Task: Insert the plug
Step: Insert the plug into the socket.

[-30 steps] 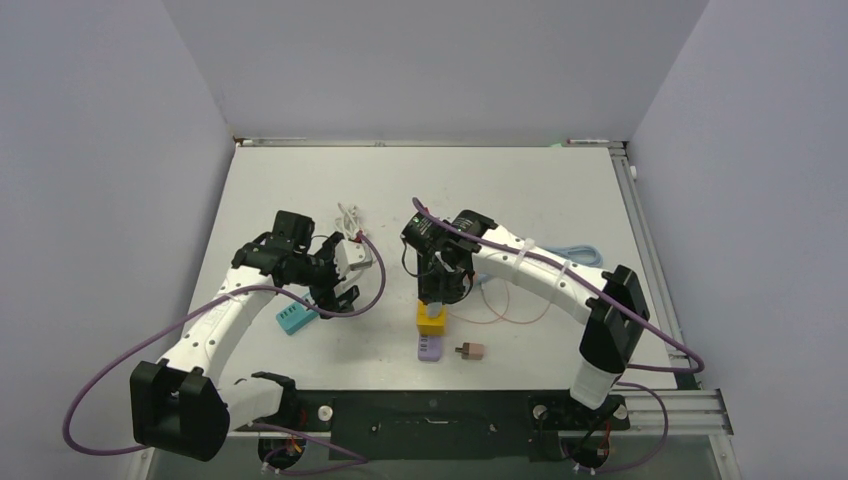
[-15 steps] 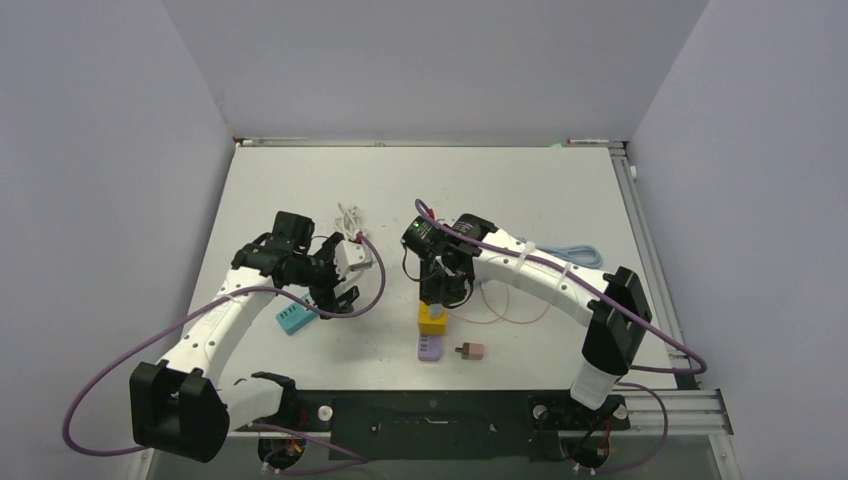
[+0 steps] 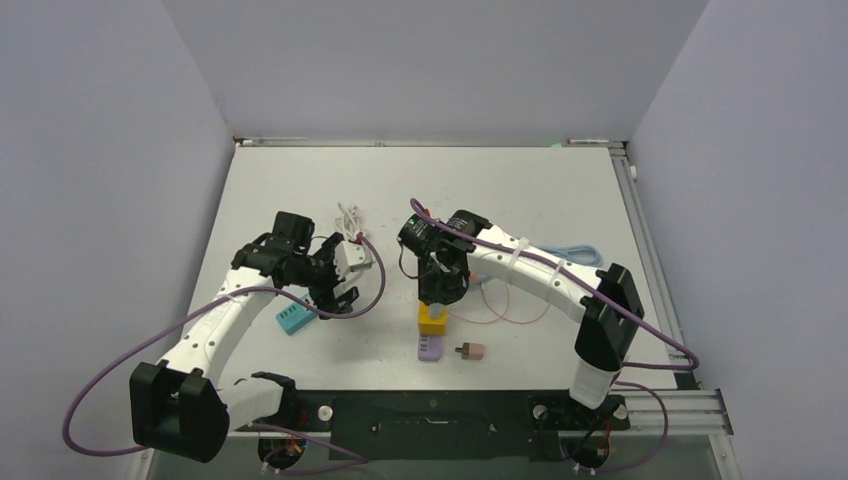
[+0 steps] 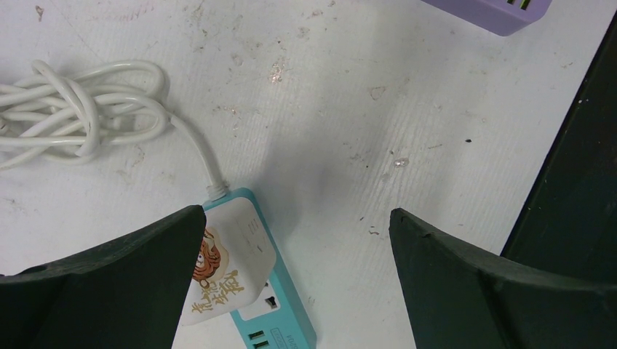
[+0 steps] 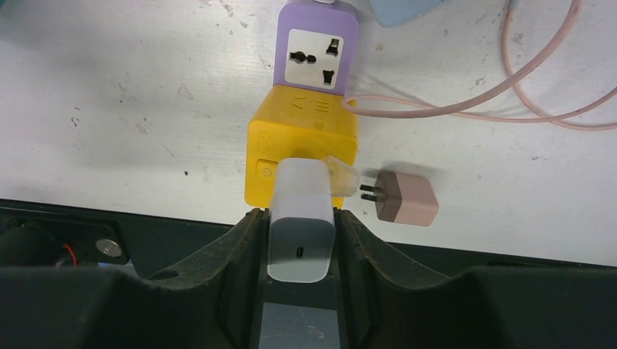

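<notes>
My right gripper (image 5: 300, 218) is shut on a white charger plug (image 5: 300, 196) and holds it right over the yellow socket cube (image 5: 302, 131). The plug's front end meets the cube's top; I cannot tell whether its prongs are in. In the top view, the right gripper (image 3: 437, 290) stands directly above the cube (image 3: 431, 320). My left gripper (image 4: 295, 214) is open and empty. It hovers over the table beside a teal power strip (image 4: 280, 320) that has a white adapter (image 4: 229, 265) plugged into it. In the top view, the left gripper (image 3: 335, 272) is near the strip (image 3: 293, 318).
A purple socket block (image 5: 316, 51) lies against the yellow cube. A pink-brown plug (image 5: 407, 198) lies beside the cube, with a thin pink cable (image 5: 509, 94) looping nearby. A coiled white cable (image 4: 80, 109) leads to the teal strip. A light blue cable (image 3: 575, 252) lies at the right.
My right arm has shifted slightly left while it keeps the white plug over the yellow cube. The left arm has not moved.
</notes>
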Motion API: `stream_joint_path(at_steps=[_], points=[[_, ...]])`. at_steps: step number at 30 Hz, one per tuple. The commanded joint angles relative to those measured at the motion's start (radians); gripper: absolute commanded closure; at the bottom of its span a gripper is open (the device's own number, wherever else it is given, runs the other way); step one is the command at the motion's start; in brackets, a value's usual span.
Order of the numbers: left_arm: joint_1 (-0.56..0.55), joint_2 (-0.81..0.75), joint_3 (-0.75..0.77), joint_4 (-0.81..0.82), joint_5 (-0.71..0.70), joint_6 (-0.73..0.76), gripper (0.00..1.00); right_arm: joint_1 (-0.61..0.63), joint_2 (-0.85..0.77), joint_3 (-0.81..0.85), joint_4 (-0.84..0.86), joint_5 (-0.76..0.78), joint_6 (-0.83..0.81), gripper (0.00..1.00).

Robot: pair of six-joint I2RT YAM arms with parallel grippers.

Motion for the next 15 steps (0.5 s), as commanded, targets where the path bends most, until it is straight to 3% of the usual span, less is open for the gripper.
stream_joint_path(at_steps=[1, 15], points=[[-0.002, -0.022, 0.033, -0.009, 0.015, 0.016, 0.04, -0.005, 0.070, 0.010, -0.128, 0.011, -0.047, 0.95], [-0.001, -0.026, 0.023, -0.002, 0.010, -0.004, 0.04, 0.031, 0.149, 0.026, -0.169, 0.056, -0.024, 0.95]])
